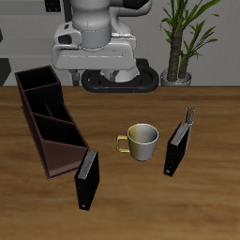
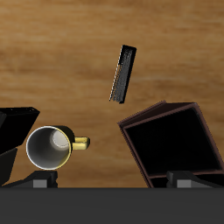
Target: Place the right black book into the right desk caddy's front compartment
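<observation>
Right black book (image 1: pixel 85 178) upright, thin, plain black, pale page edge, just beside right desk caddy's (image 1: pixel 37 112) front compartment (image 1: pixel 64 158) | mug (image 1: pixel 142 141) nearby | claw state: cannot tell

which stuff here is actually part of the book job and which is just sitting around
For the job:
right black book, standing upright
right desk caddy
its front compartment

Just lying about:
mug
other black book, beyond the mug
potted plant, behind the table
</observation>
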### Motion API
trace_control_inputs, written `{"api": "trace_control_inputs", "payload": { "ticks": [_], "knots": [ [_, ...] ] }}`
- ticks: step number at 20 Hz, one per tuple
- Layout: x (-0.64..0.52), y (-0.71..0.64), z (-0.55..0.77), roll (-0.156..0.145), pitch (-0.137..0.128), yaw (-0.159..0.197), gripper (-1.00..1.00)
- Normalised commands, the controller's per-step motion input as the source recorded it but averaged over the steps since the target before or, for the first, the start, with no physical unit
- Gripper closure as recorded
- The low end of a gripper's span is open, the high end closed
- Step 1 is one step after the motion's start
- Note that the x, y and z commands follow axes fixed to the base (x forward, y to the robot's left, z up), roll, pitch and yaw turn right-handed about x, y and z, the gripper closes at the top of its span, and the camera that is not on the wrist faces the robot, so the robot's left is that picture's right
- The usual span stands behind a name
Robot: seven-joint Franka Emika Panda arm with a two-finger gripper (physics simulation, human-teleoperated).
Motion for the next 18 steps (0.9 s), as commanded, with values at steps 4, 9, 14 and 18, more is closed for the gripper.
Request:
{"api": "trace_control_inputs", "payload": {
  "ticks": [4,9,14,18],
  "knots": [
    [0.39,-0.38,0.11,-0.065,-0.042,0.004,-1.0],
    [0.3,-0.2,-0.01,-0.037,-0.01,0.015,-1.0],
    [0.38,0.01,-0.06,0.1,0.029,0.009,-1.0],
    [0.3,-0.08,-0.05,-0.026,-0.075,0.013,-1.0]
  ]
}}
